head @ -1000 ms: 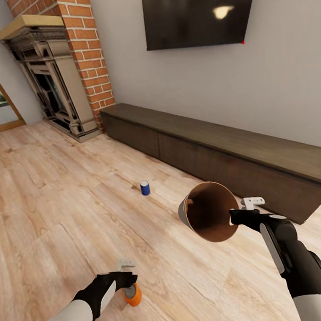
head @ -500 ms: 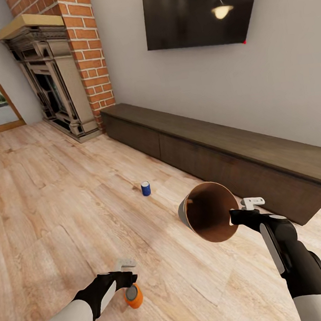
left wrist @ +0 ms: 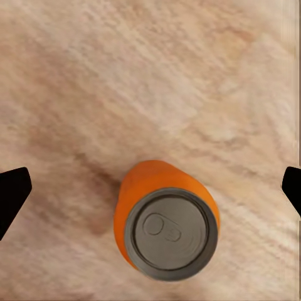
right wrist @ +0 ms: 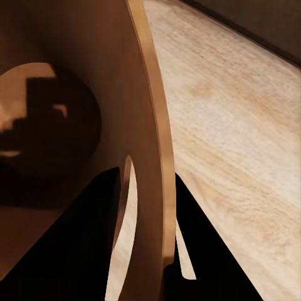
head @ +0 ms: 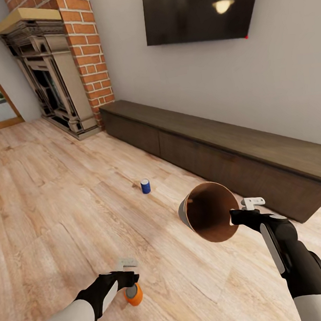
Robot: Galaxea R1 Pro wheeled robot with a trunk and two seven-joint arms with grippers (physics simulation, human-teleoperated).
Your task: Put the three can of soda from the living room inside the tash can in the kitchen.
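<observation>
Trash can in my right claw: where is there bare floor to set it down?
The broad pale plank floor between the small blue can, the brick fireplace and the orange can under the open left claw is free. Tighter: the strip beside the long dark bench, where the right claw holds the coppery tapered trash can.

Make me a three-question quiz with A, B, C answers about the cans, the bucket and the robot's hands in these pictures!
1. Where is the blue can?
A. on the floor
B. on the bench
C. in the bucket

2. How many cans show in the head view?
A. one
B. two
C. three

3. What is the right gripper doing?
A. hanging open
B. holding a can
C. gripping the bucket's rim

Answers:
1 A, it stands on the wood floor.
2 B, the blue one and the orange can.
3 C, its fingers pinch the bucket at the rim, tipped on its side.
</observation>
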